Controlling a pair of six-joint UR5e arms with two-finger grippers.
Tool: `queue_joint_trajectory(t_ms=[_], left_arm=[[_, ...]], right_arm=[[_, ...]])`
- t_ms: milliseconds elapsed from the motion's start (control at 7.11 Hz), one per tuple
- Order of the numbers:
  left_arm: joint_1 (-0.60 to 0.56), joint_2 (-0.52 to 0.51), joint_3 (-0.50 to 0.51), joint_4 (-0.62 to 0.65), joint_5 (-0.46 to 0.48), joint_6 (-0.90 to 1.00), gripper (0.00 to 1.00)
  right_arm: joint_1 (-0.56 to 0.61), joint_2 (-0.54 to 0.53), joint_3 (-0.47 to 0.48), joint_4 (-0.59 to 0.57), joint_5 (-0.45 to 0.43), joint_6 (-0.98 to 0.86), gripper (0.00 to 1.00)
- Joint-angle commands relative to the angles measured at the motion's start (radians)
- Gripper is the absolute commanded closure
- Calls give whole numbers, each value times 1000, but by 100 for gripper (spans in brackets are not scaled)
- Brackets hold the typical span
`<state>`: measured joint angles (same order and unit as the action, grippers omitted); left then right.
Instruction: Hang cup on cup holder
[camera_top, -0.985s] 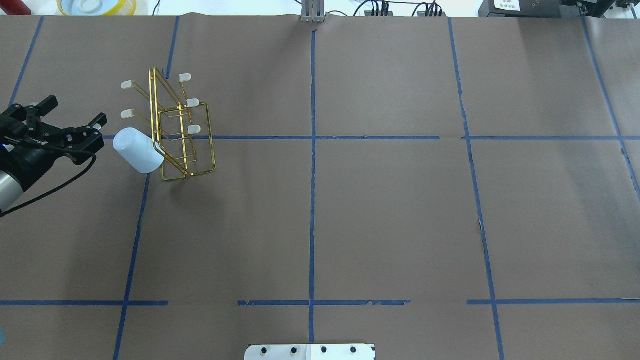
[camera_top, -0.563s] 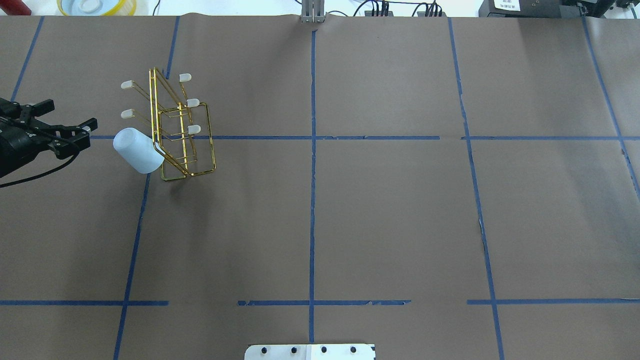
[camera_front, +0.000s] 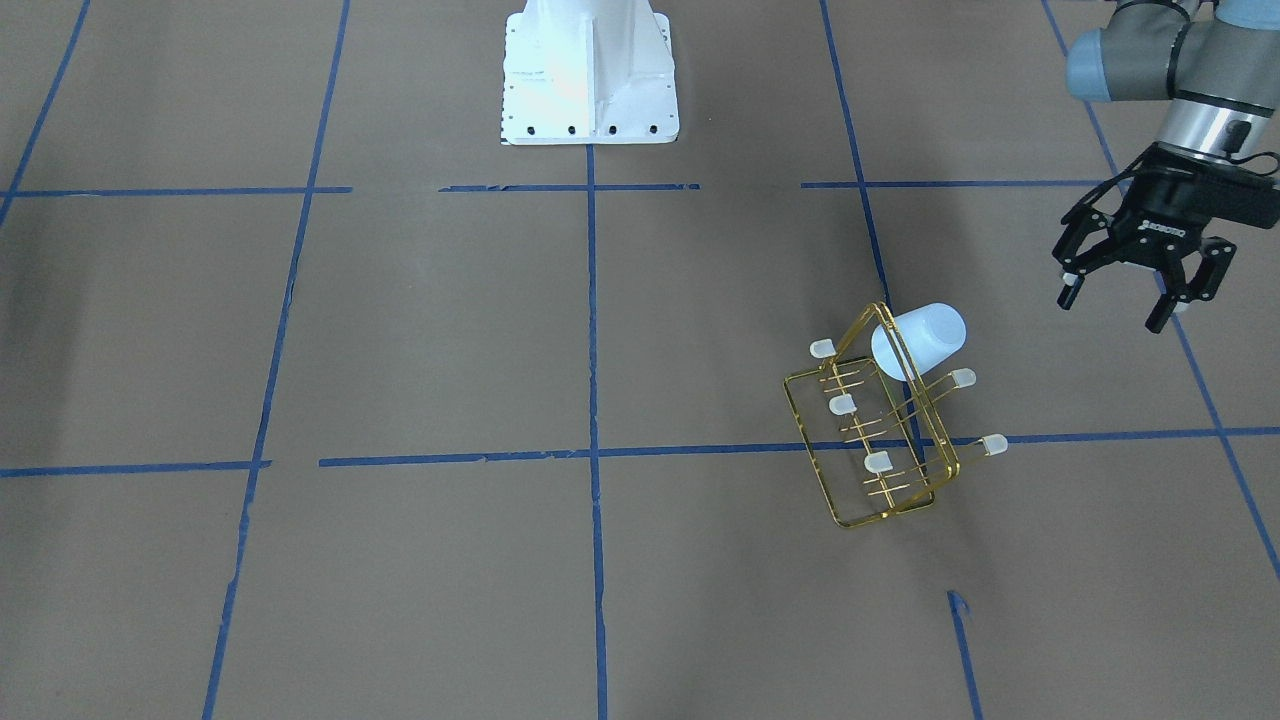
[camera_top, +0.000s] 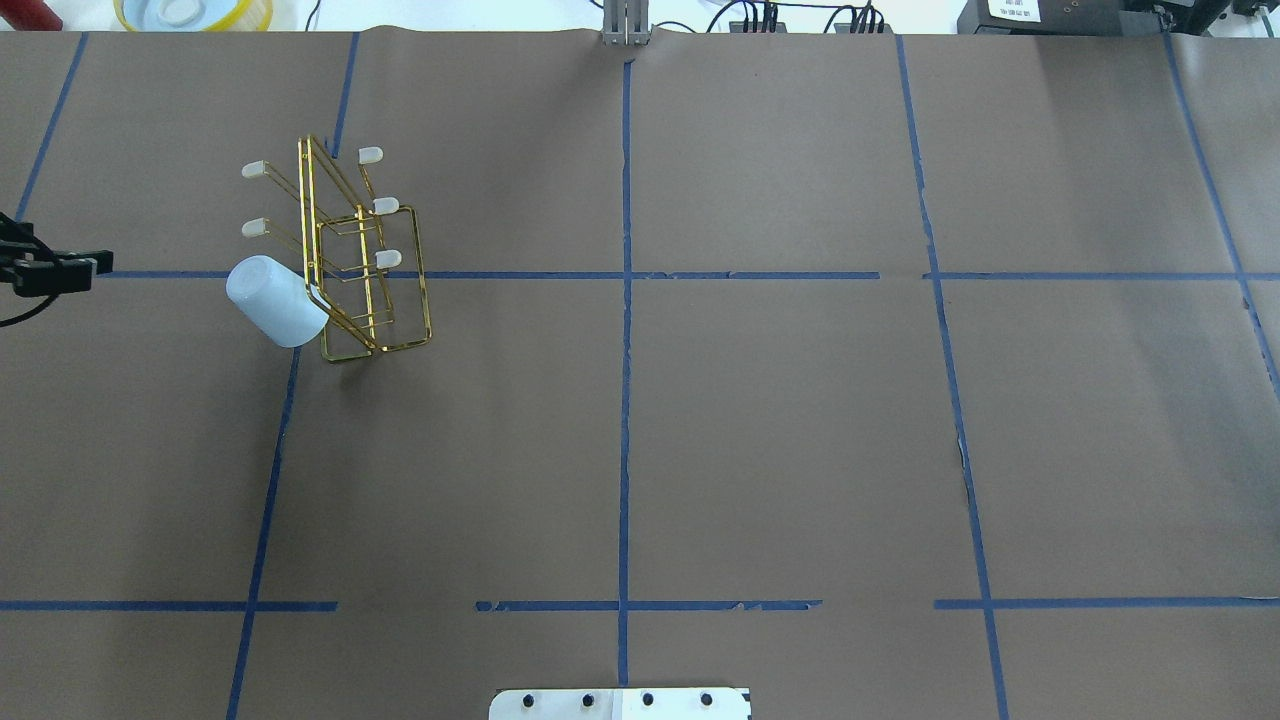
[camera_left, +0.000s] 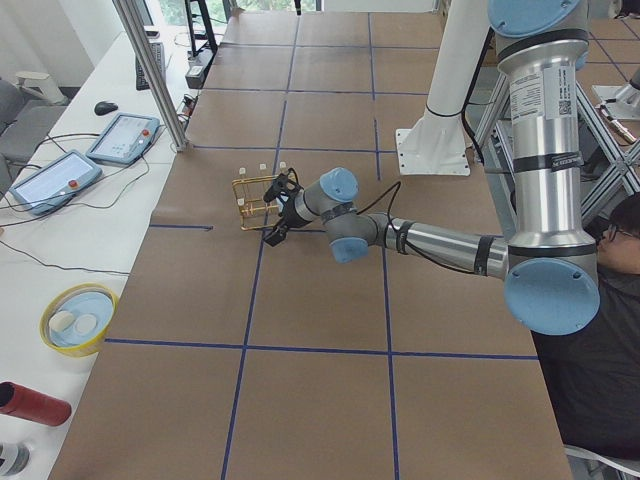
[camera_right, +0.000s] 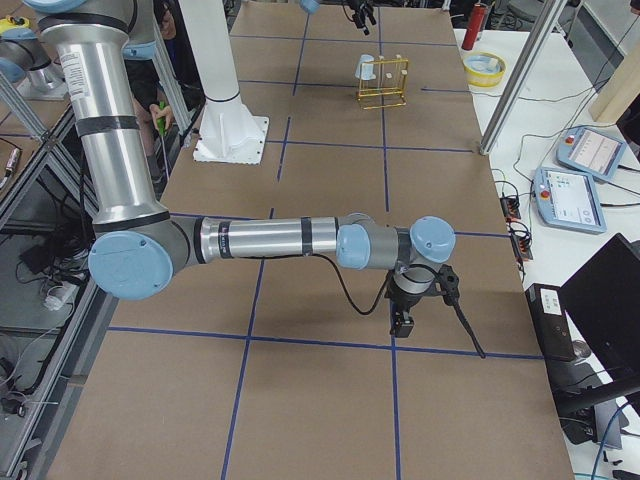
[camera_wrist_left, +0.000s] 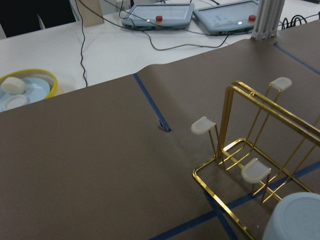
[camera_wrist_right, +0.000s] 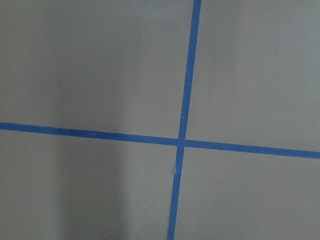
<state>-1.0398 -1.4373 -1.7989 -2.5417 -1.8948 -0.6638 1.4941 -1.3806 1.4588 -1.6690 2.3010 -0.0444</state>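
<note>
Hanging on the cup holder (camera_front: 880, 432) — the cup (camera_front: 920, 338); left tool (camera_front: 1113, 308) spread, apart.

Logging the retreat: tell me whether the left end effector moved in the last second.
Yes. The left end effector slid toward the overhead view's left edge, away from the rack.

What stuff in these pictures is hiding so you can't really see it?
1. The peg of the rack that holds the cup: the cup's own wall hides it in the front and overhead views.
2. The left claw: the overhead view's left edge cuts most of it off.
3. The right claw: outside the front and overhead views, and mostly cut off by the left-side view's top edge.
</note>
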Motion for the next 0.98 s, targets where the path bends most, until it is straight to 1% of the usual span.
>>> queue_joint_trajectory(t_ms=[0,141,281,422,563,844], left_arm=[[-144,-15,29,203,-172,9,0],[-192,-28,42,292,-234,9,0],[-250,-52,46,423,-297,98,0],[-335,-93,47,592,-314,280,0],[-392,-113,76,692,-313,437,0],[-494,-190,166,881,-311,675,0]], right_arm=[[0,0,0,0,0,1,0],[0,0,0,0,0,0,0],[0,0,0,0,0,0,0],[0,0,0,0,0,0,0],[0,0,0,0,0,0,0],[0,0,0,0,0,0,0]])
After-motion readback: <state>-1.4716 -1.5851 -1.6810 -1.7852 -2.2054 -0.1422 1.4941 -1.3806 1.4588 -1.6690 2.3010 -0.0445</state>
